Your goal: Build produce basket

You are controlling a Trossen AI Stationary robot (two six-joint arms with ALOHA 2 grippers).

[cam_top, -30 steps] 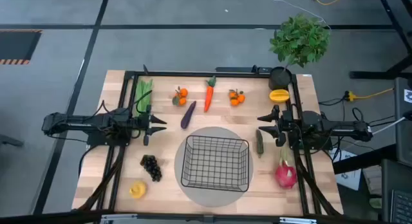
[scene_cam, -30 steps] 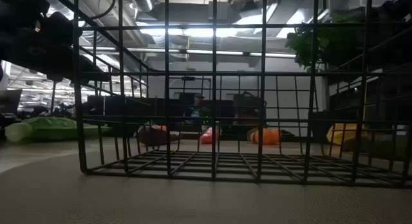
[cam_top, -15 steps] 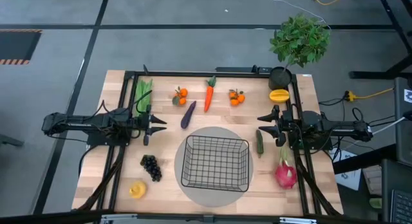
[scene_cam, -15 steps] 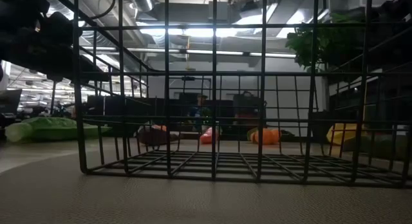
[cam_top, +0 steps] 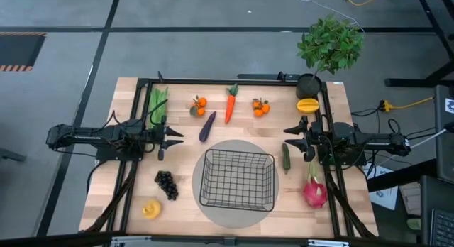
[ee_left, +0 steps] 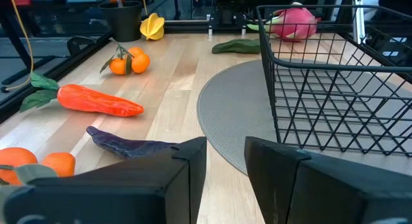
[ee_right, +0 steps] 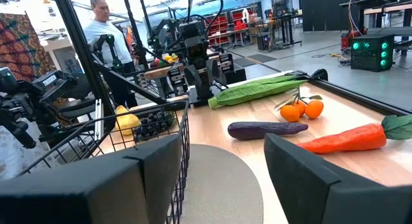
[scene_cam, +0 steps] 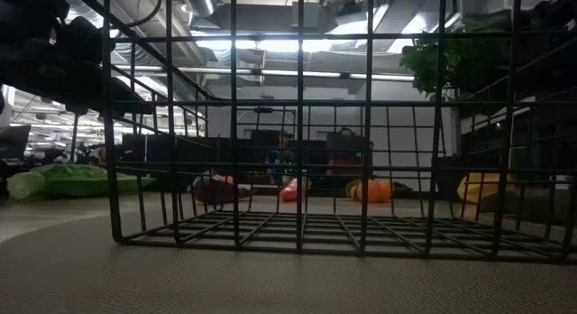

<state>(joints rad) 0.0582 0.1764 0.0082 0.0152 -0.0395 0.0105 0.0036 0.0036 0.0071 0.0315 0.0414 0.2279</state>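
The black wire basket [cam_top: 237, 179] stands on a round grey mat [cam_top: 237, 149] at the table's near middle. Around it lie a green husk [cam_top: 157, 103], two orange clusters [cam_top: 198, 105] [cam_top: 260, 107], a carrot [cam_top: 230, 103], an eggplant [cam_top: 207, 126], a star fruit, a cucumber [cam_top: 286, 157], a dragon fruit [cam_top: 315, 192], grapes [cam_top: 167, 184] and a yellow fruit [cam_top: 151, 209]. My left gripper [cam_top: 172, 139] is left of the basket, slightly open and empty. My right gripper [cam_top: 289, 138] is right of it, by the cucumber, open and empty.
A leafy plant in a black pot [cam_top: 328, 48] stands at the far right corner. Black frame rails [cam_top: 213, 80] run along the table's far edge and sides. A person [ee_right: 103, 28] stands beyond the table's left side.
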